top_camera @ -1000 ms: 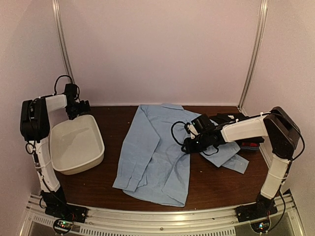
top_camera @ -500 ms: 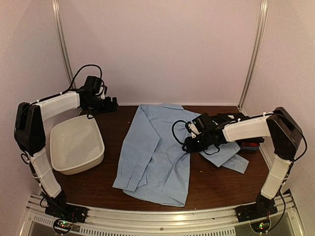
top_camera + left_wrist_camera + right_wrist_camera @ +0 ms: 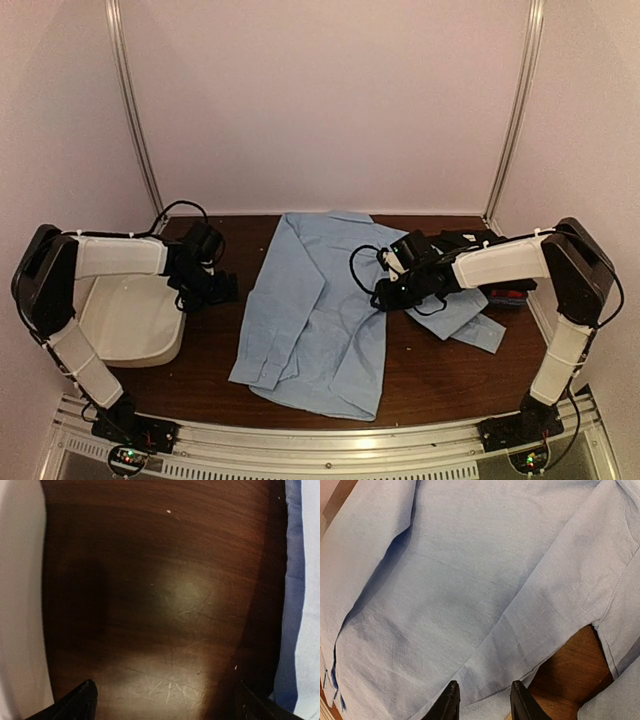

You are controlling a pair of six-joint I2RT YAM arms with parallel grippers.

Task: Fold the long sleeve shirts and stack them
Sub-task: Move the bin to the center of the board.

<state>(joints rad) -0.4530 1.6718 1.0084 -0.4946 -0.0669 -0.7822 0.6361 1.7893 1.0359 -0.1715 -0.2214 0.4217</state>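
Hovering spread and empty, left gripper (image 3: 167,705); shirt (image 3: 315,310) edge is lying just to its right, long axis fore-aft. Right gripper (image 3: 485,702), parted, is hanging directly above it.

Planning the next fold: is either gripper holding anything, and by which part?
Nothing held. Left gripper open over the table; right gripper open above the light blue shirt.

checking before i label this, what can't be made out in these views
Top view: the folded shirts sit behind the right arm; their number is hidden.
Top view: the right gripper is dark and small; contact with the light blue shirt is unclear.
Left wrist view: the left gripper is cut off by the bottom edge, and the picture is blurred.
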